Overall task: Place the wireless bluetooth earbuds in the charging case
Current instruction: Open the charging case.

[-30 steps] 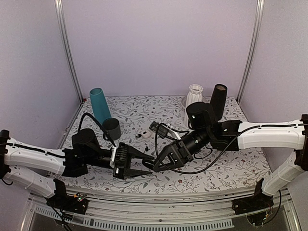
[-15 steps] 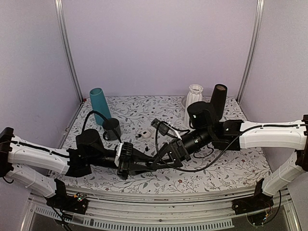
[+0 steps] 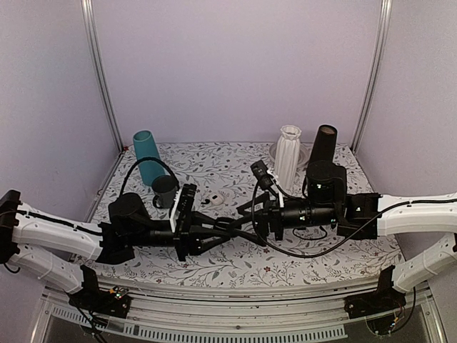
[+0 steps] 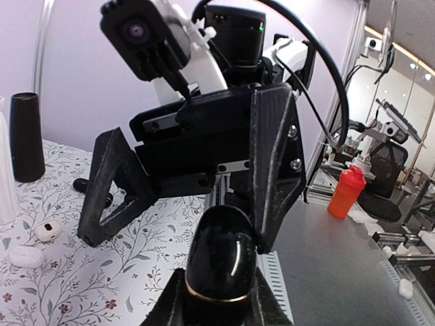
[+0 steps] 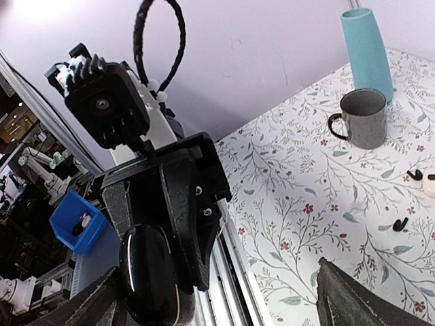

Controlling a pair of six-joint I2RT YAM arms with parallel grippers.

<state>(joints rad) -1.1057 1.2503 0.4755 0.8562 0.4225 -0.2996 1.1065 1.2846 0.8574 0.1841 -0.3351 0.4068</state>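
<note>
Glossy black pebble-shaped charging case (image 4: 222, 258) is sitting clamped in left gripper (image 3: 227, 227) jaws. Right gripper (image 3: 244, 219) jaws are hanging wide open, facing it closely.

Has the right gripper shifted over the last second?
Yes. The right gripper has shifted right and up-frame; the black joint behind it, earlier overlapping the white vase, now sits to the vase's right.

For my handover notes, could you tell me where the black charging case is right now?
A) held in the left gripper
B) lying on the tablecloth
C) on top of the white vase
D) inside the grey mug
A: the left wrist view shows the charging case clamped upright in the left gripper.
</note>
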